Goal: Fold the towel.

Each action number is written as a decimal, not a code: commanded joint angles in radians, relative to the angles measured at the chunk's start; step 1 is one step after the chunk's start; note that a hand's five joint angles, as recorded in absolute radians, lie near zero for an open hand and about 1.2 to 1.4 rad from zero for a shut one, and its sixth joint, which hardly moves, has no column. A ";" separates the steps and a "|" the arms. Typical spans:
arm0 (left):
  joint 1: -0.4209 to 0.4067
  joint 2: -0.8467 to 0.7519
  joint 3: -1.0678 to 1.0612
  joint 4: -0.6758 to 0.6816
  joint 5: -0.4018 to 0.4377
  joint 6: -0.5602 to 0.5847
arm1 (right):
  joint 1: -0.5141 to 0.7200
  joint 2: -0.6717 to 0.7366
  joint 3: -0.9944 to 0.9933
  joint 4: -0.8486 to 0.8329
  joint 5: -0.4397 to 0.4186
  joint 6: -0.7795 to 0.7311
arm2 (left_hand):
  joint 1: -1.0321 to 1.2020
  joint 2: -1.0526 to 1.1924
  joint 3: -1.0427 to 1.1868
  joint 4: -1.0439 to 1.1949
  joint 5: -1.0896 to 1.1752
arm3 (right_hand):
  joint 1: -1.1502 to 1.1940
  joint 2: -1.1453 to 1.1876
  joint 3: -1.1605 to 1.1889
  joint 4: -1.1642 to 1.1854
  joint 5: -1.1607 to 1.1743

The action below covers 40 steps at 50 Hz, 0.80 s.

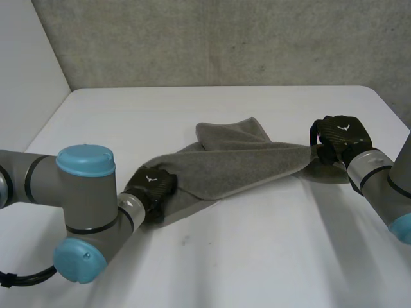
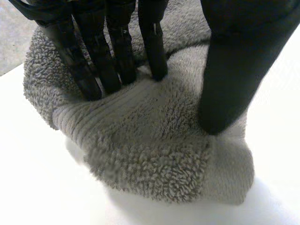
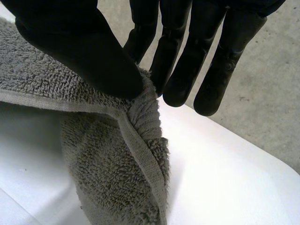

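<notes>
**Grey towel held at both ends between two hands**

The white table is the largest surface, with a grey wall behind its 12 o'clock edge. On the table lies the grey towel, drawn into a long band that runs from about 8 o'clock to about 3 o'clock of the table's middle. A rumpled flap stands out toward 12 o'clock near the middle of the band.

The left arm comes in from 8 o'clock and the right arm from 4 o'clock.

The left hand sits on the towel's 8 o'clock end. In the left wrist view its fingers dig into the pile on one side of a raised fold and its thumb presses down on the other side. That end of the towel is therefore gripped between them, and it rests on the table just beyond the fingertips.

The right hand is at the towel's 3 o'clock end. In the right wrist view its thumb clamps the hemmed edge against the nearest fingers. The corner is bunched in this pinch, and the towel droops from it toward the table below. The fingers farthest from the thumb are straight and touch no cloth.
</notes>
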 commanded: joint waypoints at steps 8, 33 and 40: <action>0.006 0.163 0.010 0.004 -0.022 -0.023 | -0.002 -0.021 -0.005 0.009 0.000 0.000 | 0.719 0.714 0.722 0.722 0.727 | 0.011 0.187 0.181 0.180 0.188; 0.353 0.407 0.102 -0.215 0.360 -0.293 | 0.017 -0.065 -0.488 0.833 -0.080 -0.405 | 0.719 0.714 0.722 0.722 0.727 | 0.011 0.187 0.181 0.180 0.188; 0.362 0.226 0.174 -0.217 0.361 -0.291 | 0.024 0.056 -0.526 0.804 -0.078 -0.371 | 0.719 0.714 0.722 0.722 0.727 | 0.011 0.187 0.181 0.180 0.188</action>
